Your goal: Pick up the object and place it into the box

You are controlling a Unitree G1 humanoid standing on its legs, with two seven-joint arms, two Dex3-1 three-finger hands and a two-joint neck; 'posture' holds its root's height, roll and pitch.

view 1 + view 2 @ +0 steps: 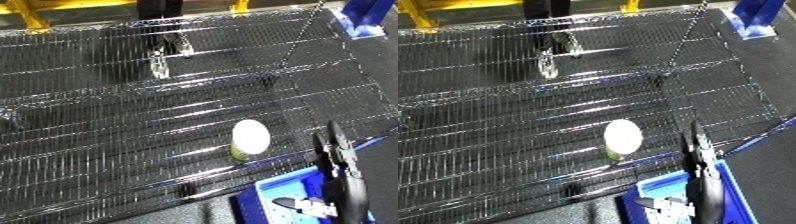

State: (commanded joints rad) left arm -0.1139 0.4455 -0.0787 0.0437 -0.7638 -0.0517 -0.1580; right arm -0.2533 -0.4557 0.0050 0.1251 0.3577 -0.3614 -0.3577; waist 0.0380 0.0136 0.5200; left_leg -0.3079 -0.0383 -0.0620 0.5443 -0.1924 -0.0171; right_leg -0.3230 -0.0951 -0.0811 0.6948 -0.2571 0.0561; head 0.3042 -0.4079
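A small jar with a white lid and a yellow-green body (250,138) stands on the wire mesh shelf (107,115), near its front edge. My right hand (334,155) rises from the lower right, just to the right of the jar and apart from it, with straight black fingers and nothing in them. Below the hand sits the blue bin (282,192) at the bottom right, and the hand's white thumb shows over it. My left hand shows in neither view.
The mesh shelf slopes across most of the view, and its front rail (204,180) runs diagonally by the bin. A blue post (366,17) stands at the top right. Yellow frame parts (27,15) and a person's feet show beyond the shelf's far edge.
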